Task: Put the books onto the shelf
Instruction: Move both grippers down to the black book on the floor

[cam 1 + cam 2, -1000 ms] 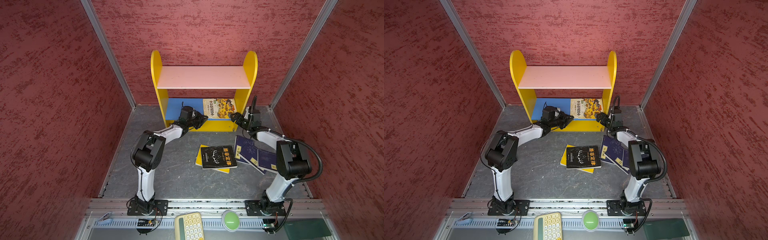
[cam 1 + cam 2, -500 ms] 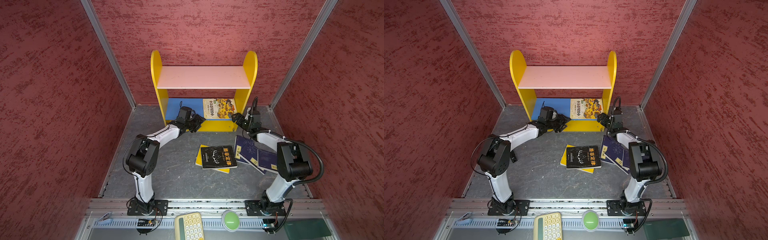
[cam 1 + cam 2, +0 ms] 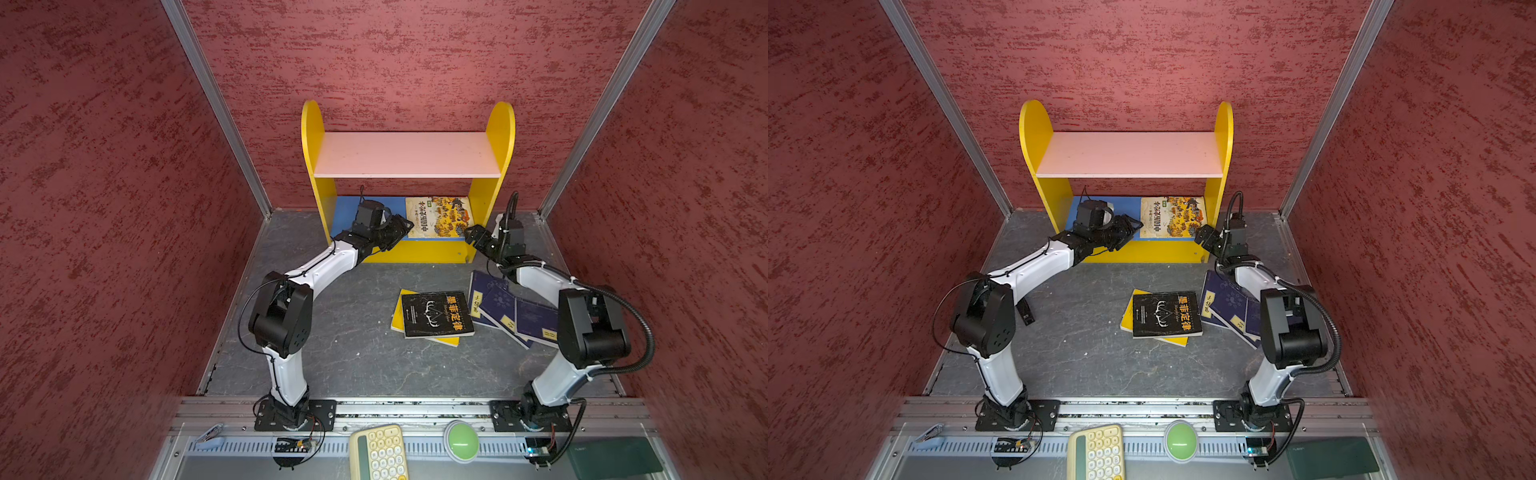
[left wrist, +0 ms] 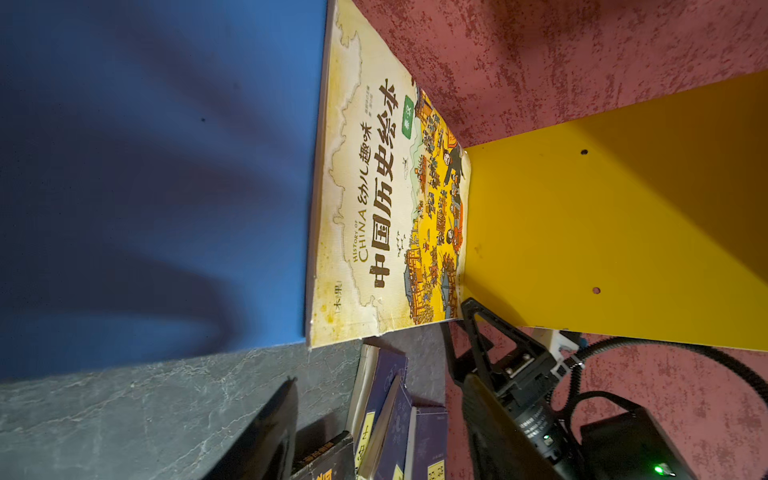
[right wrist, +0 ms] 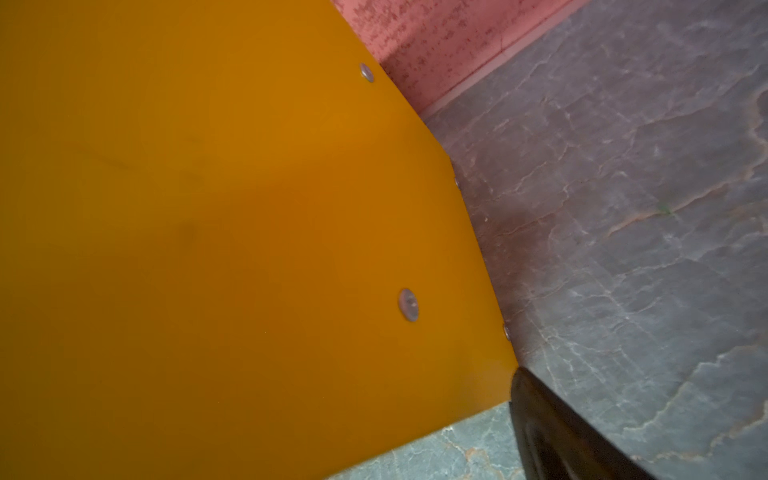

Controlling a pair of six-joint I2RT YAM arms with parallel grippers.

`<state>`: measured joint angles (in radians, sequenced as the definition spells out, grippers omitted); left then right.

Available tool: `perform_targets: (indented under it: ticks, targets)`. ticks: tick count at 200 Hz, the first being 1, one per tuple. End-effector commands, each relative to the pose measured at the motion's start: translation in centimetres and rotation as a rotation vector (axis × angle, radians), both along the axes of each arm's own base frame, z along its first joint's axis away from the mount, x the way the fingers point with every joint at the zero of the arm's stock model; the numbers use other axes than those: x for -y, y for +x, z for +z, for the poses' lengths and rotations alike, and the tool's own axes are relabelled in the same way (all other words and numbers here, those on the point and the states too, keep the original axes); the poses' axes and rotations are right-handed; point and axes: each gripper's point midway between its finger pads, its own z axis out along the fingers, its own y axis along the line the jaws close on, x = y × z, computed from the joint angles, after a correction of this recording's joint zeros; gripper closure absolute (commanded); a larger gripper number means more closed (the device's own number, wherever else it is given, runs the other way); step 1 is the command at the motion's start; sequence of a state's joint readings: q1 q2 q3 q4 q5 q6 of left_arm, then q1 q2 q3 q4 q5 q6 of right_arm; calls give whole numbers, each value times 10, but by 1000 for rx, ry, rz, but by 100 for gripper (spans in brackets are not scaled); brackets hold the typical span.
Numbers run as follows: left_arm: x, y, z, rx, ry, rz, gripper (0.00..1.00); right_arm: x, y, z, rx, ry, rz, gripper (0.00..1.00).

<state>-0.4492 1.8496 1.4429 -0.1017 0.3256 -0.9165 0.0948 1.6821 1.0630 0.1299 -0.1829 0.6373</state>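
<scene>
My left elbow has swung out toward 9 o'clock, and my left claw (image 3: 398, 232) has opened up since a moment ago. Now its two fingers stand apart with nothing between them. It sits at the front of the shelf (image 3: 407, 154), which stands at 12 o'clock on the grey floor (image 3: 353, 353). The claw points toward 3 o'clock.

Just past its tips is the History of China picture book (image 3: 438, 216). It lies flat and face up on the blue board (image 3: 345, 212), the low one. It is pushed up against the yellow side at the 3 o'clock end, as my left wrist view shows (image 4: 386, 199).

The black book with orange letters (image 3: 436, 313) lies on the floor near the middle, on top of a yellow book (image 3: 397, 311).

My right claw (image 3: 473, 237) is open wide and holds nothing. It is at the front edge of the shelf's 3 o'clock side. I cannot tell if it touches the wood.

Three navy books (image 3: 496, 301) lie fanned out on the floor at 3 o'clock from the black book, partly under my right arm.
</scene>
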Motion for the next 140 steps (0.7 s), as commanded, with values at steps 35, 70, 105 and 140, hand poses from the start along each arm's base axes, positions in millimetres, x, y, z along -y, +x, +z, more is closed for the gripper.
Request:
perform_targets:
  ticks: [35,70,105,140]
  targets:
    - [-17,-38,-1,59,109,-20,28,-9,-34,35,34,-6,79,4]
    - [-25,-75,-18,33,185,0,19,-15,-69,29,-8,-6,109,3]
    - [-27,-114,-39,-13,251,20,8,-19,-107,8,-71,0,129,3]
    - [-21,-152,-62,-75,257,11,7,-31,-146,-21,-156,26,194,3]
